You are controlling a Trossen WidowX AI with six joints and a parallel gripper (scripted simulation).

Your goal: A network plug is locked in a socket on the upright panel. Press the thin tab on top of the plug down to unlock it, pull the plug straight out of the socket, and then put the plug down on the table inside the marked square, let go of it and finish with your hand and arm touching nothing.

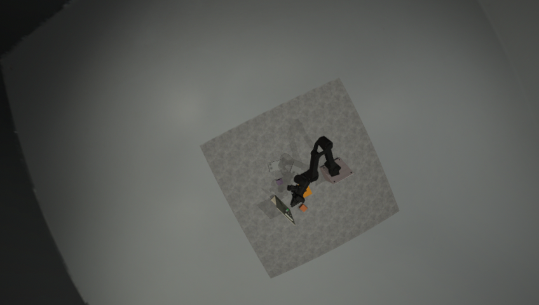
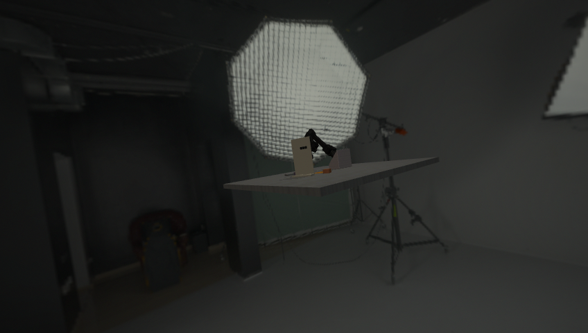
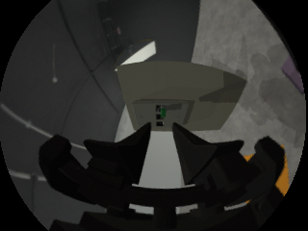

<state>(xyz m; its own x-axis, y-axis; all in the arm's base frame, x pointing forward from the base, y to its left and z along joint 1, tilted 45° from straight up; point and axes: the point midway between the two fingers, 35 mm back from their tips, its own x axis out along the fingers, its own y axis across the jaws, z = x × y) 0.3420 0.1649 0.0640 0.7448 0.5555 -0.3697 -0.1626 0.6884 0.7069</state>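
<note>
The upright beige panel (image 1: 279,204) (image 2: 302,160) (image 3: 168,79) stands on the table. In the wrist view its face has a column of three dark sockets. The small green plug (image 3: 164,112) (image 1: 287,210) is at the middle socket; its thin tab is too small to make out. My gripper (image 3: 162,125) (image 1: 292,204) is partly open with nothing between its fingertips. It is in front of the panel, pointing at it, with a gap to the plug. The orange marked square (image 1: 307,192) (image 3: 285,175) lies flat on the table, partly under my arm in the top view.
An orange-red block (image 1: 303,208) (image 2: 326,170) sits close beside my gripper, near the square. A purple block (image 1: 279,182) (image 3: 294,74) lies on the other side of my hand. A faint dark-edged rectangle (image 1: 269,166) lies farther off. The arm's pinkish base (image 1: 343,172) (image 2: 343,158) stands behind.
</note>
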